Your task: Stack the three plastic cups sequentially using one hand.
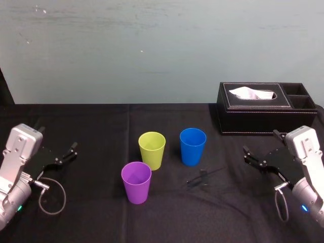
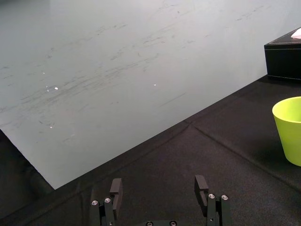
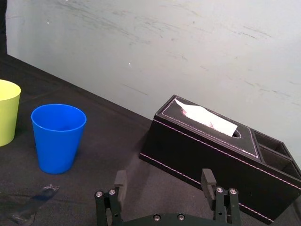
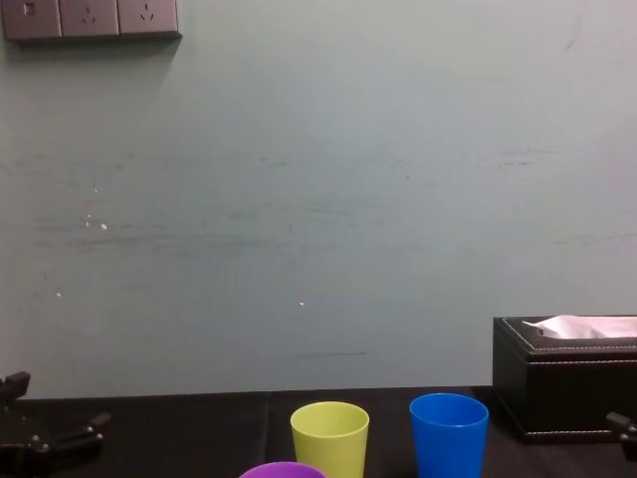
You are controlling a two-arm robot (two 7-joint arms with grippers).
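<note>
Three separate plastic cups stood mouth-up for nesting: yellow-green cup (image 1: 152,150), blue cup (image 1: 193,146), purple cup (image 1: 136,182); my left tool (image 2: 157,186) and right tool (image 3: 163,178) hung spread.

Soft, even light from above, approx. medium bright: wall (image 1: 152,50) lit flat, black tablecloth (image 1: 91,126) swallows most shadows, yellow-green cup (image 1: 152,150), blue cup (image 1: 193,147) & purple cup (image 1: 136,182) stand out bright vs. it, tissue box (image 1: 253,119) w/ dull sheen on top.
</note>
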